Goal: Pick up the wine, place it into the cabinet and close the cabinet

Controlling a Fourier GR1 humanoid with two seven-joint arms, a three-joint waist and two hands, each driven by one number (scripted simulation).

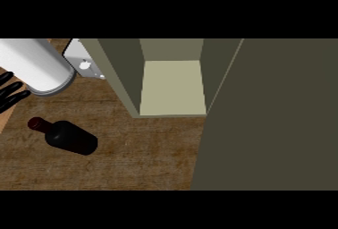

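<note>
The wine bottle (71,137) is a squat, nearly black bottle with a rounded, glossy body that narrows to a short neck ending in a dark red cap (35,122). It sits on the brown wood-grain tabletop (145,152) in the left part of the head view, its cap end pointing up and left. From this steep angle it is hard to tell whether it stands upright or lies on its side. Nothing touches it. Above and left of it, at the view's left edge, the left hand (12,91) shows only as black fingers. They are stretched out straight and hold nothing, and they are apart from the bottle. A separate white cylinder runs up toward the top-left corner. Just right of the cylinder is a small white fitting (82,62) with a round knob. Right of the bottle and further back stands the olive-grey cabinet (125,76), open, with its pale cream inner floor (173,87) in sight. A broad flat olive-grey panel (277,116), seemingly the cabinet's open door, fills the right side of the view.
</note>
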